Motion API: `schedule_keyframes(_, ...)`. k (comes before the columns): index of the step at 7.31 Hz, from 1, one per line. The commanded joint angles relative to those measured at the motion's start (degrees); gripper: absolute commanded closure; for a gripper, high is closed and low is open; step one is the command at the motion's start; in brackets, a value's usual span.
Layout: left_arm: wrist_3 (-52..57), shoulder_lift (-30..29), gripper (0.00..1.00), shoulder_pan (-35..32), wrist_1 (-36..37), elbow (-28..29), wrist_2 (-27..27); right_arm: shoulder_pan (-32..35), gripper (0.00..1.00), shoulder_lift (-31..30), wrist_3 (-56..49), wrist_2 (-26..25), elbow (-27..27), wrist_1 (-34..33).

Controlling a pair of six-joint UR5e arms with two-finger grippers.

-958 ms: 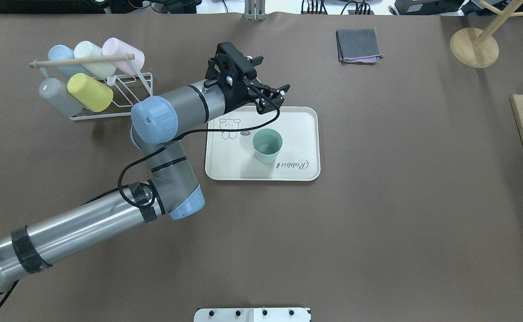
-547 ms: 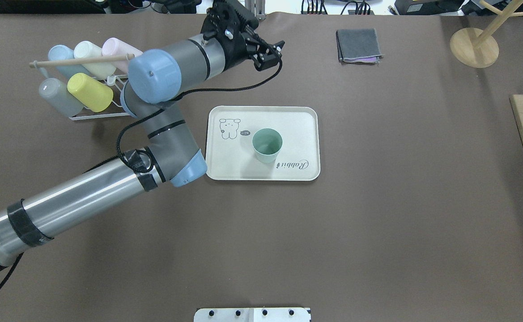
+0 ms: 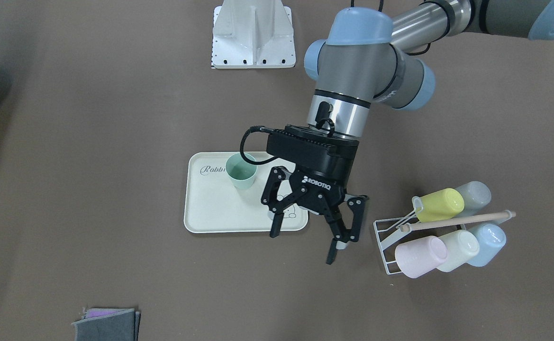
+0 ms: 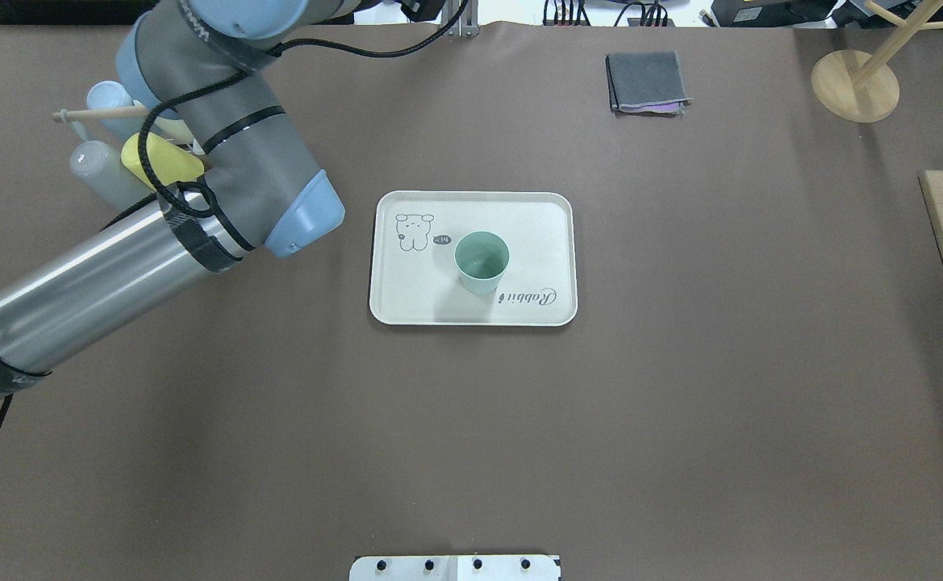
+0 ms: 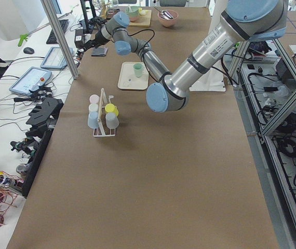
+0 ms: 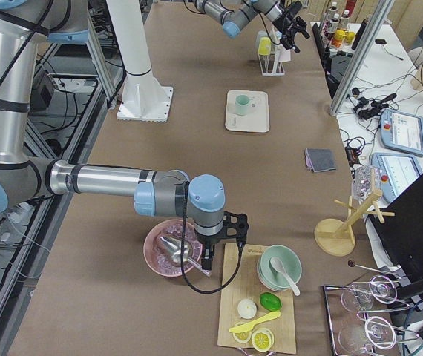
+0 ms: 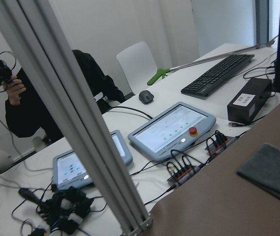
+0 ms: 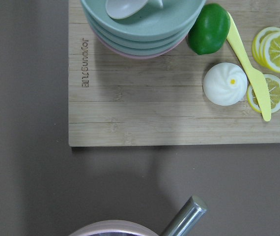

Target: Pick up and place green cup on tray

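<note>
Smooth tapered green cup (image 4: 481,262) upright on flat cream round-cornered tray (image 4: 537,219), my left end effector (image 3: 303,245) released, fingers splayed, over matte brown worktop (image 4: 681,420).

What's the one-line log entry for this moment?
green cup: upright on tray | left claw: open, empty, apart from cup | placement: done

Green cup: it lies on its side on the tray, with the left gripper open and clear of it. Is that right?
No: the green cup stands upright, mouth up, on the tray, as the overhead exterior view shows. The left gripper is open and clear of it.
</note>
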Motion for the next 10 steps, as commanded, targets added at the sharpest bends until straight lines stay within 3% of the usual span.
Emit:
schedule_keyframes(1,0.3,7.4,0.01,-12.2,7.4,-0.6,-16.7,0.0,0.00,0.0,0.0,0.0,0.1,0.0)
schedule_keyframes(3,0.5,14.5,0.01,-19.6,12.4,-0.7,-27.9,0.0,0.00,0.0,0.0,0.0,0.1,0.0)
schedule_keyframes(7,0.8,30.1,0.01,-30.0,12.5,0.0,-42.6,0.0,0.00,0.3,0.0,0.0,0.1,0.0)
schedule_keyframes(8,1.2,36.5,0.01,-31.9,11.5,0.1,-44.8,0.1,0.00,0.3,0.0,0.0,0.0,0.0)
schedule_keyframes(10,13.5,46.3,0.01,-32.2,11.5,-1.2,-45.1,0.0,0.00,0.3,0.0,0.0,-0.2,0.0)
